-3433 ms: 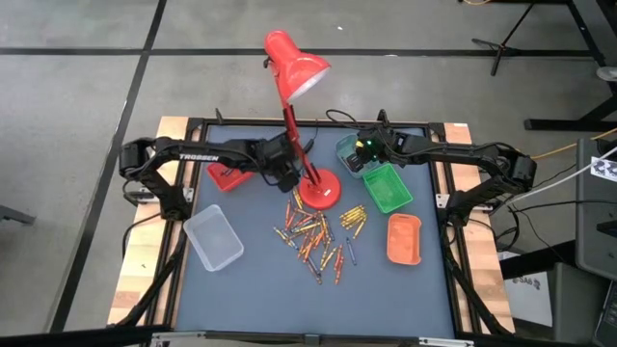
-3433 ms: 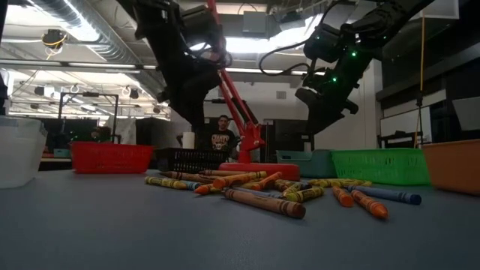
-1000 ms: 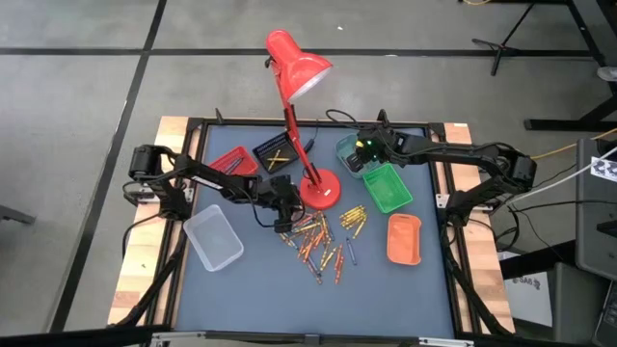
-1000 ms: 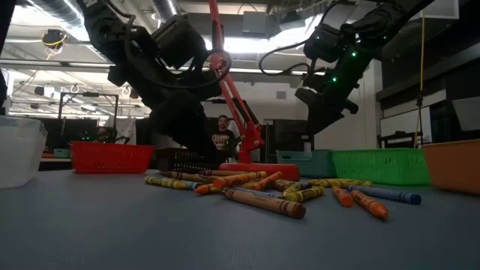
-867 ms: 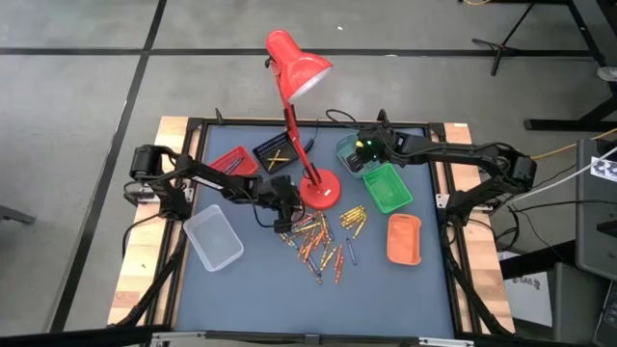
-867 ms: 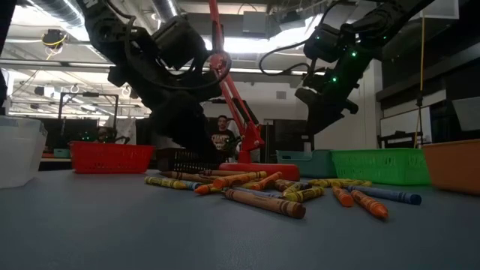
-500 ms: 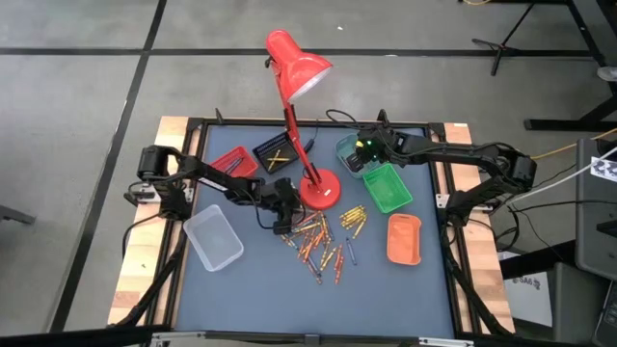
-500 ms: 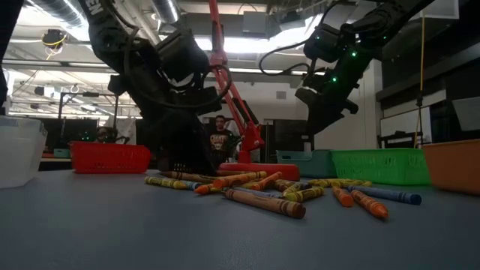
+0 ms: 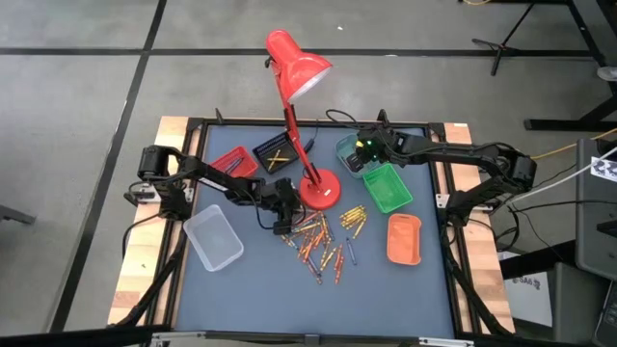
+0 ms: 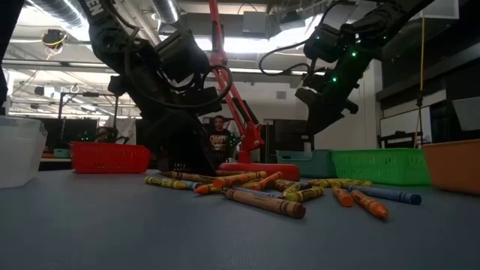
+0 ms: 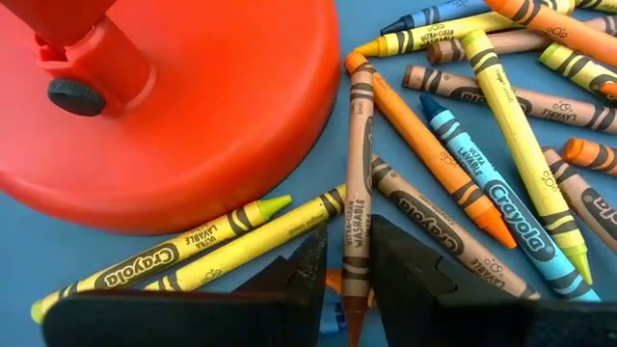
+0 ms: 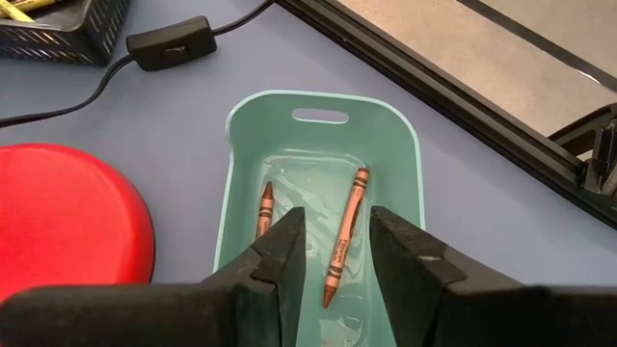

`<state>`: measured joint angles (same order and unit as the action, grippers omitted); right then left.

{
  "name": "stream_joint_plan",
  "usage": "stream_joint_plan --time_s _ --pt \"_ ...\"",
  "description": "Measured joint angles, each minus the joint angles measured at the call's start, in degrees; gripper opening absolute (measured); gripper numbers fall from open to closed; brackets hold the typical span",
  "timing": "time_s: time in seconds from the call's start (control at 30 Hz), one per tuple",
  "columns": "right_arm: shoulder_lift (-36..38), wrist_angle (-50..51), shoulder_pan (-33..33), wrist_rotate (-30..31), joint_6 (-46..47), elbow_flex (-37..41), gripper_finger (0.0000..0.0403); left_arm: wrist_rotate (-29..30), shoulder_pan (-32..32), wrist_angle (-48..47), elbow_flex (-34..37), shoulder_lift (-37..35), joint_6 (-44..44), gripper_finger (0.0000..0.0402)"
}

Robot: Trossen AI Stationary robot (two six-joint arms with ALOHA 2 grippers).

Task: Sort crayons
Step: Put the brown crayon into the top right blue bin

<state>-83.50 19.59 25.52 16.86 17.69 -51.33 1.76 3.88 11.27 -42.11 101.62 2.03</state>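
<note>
- High view showed the crayons point(image 9: 321, 239) scattered in a loose pile at mid-bench, just in front of the red lamp base point(image 9: 321, 190).
- The left hand point(image 9: 281, 224) stood low at the pile's edge, beside the lamp base.
- In the left wrist view, a brown crayon point(image 11: 358, 207) lay between the left hand's fingers point(image 11: 402, 258); the jaws flanked it closely, but whether they gripped it I cannot tell.
- The right hand point(image 9: 359, 160) hung above the teal tray point(image 12: 324, 202), jaws apart and empty.
- Two brown crayons point(image 12: 346, 235) lay inside that tray.
- The green tray point(image 9: 388, 187), orange tray point(image 9: 404, 238), clear tray point(image 9: 213, 239), red tray point(image 9: 229, 162) and black tray point(image 9: 275, 154) ringed the pile on the bench point(image 9: 260, 280).
</note>
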Motion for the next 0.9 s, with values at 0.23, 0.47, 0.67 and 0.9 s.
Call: stream_joint_plan --time_s 0.23,0.47,0.67,0.9 --pt "0.0 0.0 0.0 0.0 0.0 0.0 0.0115 0.0 0.0 0.0 0.0 0.0 0.0 0.0052" --pt "0.6 0.1 0.0 -5.0 -6.1 0.0 0.0115 0.0 0.0 0.0 0.0 -0.1 -0.3 0.0008" --pt "2.8 0.9 -0.1 -16.3 -10.5 0.0 0.0115 0.0 0.0 -0.1 0.0 -0.3 -0.4 0.0012" --pt "5.1 1.1 -2.1 -30.0 -10.6 0.0 0.0115 0.2 -0.3 -0.2 -2.0 -0.4 -2.8 0.0015"
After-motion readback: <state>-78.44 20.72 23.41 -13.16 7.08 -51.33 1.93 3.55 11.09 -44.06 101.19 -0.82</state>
